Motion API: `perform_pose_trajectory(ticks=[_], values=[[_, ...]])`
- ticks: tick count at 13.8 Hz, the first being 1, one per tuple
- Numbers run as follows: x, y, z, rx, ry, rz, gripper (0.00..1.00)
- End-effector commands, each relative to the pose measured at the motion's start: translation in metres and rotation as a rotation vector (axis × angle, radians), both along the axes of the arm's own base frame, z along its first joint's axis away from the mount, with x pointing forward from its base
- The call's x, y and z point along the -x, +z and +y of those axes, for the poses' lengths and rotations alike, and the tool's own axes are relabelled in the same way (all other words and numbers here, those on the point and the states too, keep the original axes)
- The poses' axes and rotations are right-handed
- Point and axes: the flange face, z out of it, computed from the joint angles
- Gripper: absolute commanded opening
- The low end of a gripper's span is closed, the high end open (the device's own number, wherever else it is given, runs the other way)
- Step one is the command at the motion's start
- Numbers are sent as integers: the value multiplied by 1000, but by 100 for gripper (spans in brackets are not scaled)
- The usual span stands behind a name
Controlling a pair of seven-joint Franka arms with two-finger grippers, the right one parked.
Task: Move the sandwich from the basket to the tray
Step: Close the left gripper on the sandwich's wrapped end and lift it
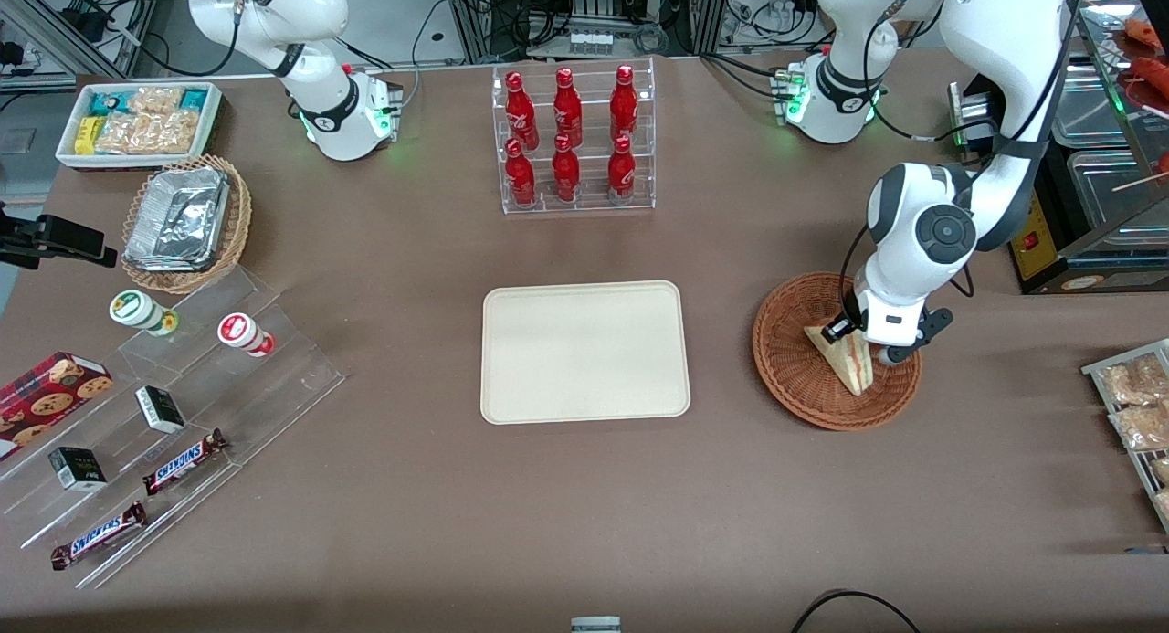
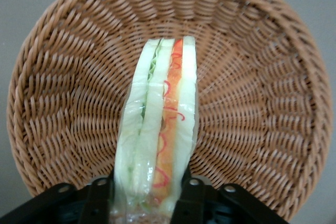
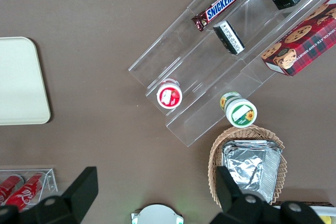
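The sandwich (image 2: 160, 124) stands on edge inside the basket (image 1: 804, 377), its cut face of red, orange and green layers turned up toward my wrist. My gripper (image 2: 148, 195) is down in the basket with its 2 fingers (image 2: 100, 195) pressed against the bread on either side, holding the wedge. The basket sits to my left on the bench, well apart from the tray (image 1: 584, 352) at the bench's middle.
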Motion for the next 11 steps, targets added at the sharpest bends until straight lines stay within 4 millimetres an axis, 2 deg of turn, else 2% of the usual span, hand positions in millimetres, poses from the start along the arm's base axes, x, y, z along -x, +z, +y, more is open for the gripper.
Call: perform_pose_trajectory(ticks=[1,4,6,8,11], values=[[-21,36,-3,-23,-41,11,0],[-47,78,-7,-40,-63,69,0],[-50,89,-16,-37,-134,73,0],[-50,96,-40,-34,-190,59,0],[-54,104,-97,-33,-295,60,0]])
